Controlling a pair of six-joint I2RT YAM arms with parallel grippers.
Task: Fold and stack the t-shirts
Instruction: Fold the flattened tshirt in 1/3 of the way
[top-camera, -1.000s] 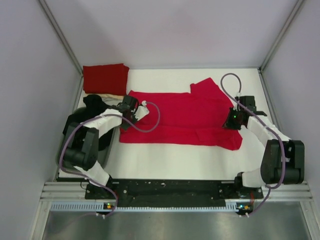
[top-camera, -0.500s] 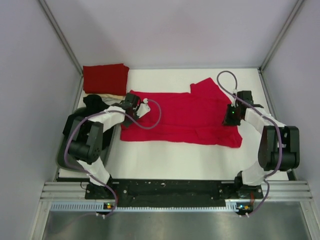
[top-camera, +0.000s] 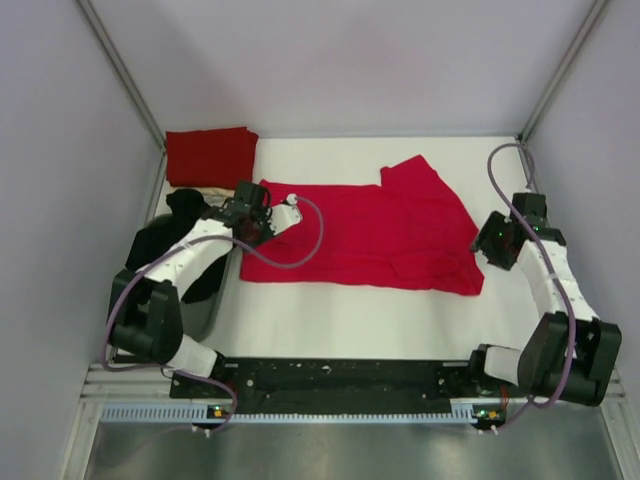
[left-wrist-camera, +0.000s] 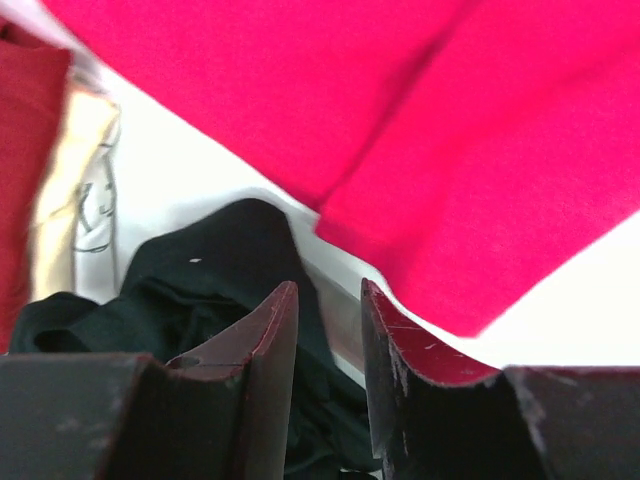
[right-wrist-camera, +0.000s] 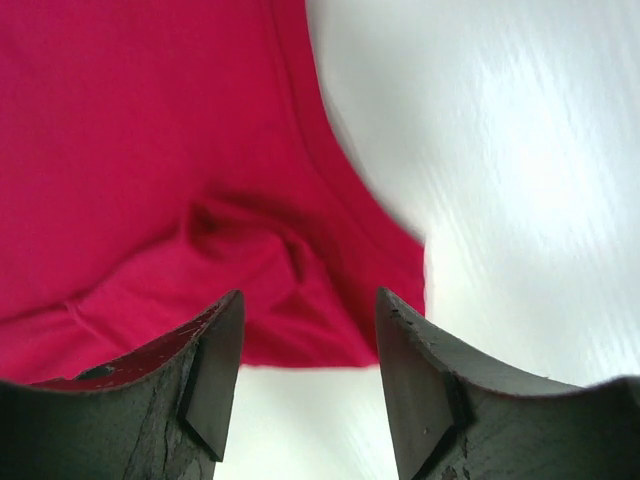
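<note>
A bright red t-shirt (top-camera: 360, 235) lies folded into a long band across the table, one sleeve sticking out at the back (top-camera: 415, 175). My left gripper (top-camera: 252, 214) hovers at the band's left end, open, nothing between its fingers (left-wrist-camera: 328, 320). In the left wrist view the shirt's edge (left-wrist-camera: 400, 120) lies ahead. My right gripper (top-camera: 490, 238) stands just off the shirt's right end, open and empty (right-wrist-camera: 308, 330), with the rumpled corner (right-wrist-camera: 150, 150) in front of it. A folded red t-shirt (top-camera: 210, 157) rests at the back left on a cream one (top-camera: 218, 190).
A black cloth (top-camera: 185, 215) lies heaped in a dark bin at the left edge, right under my left fingers (left-wrist-camera: 220, 270). Grey walls and metal posts close in the white table (top-camera: 350, 320) on three sides.
Both grippers have opened and let go of the red shirt. The right arm has drawn back to the right, off the cloth. The left gripper has shifted slightly back and left.
</note>
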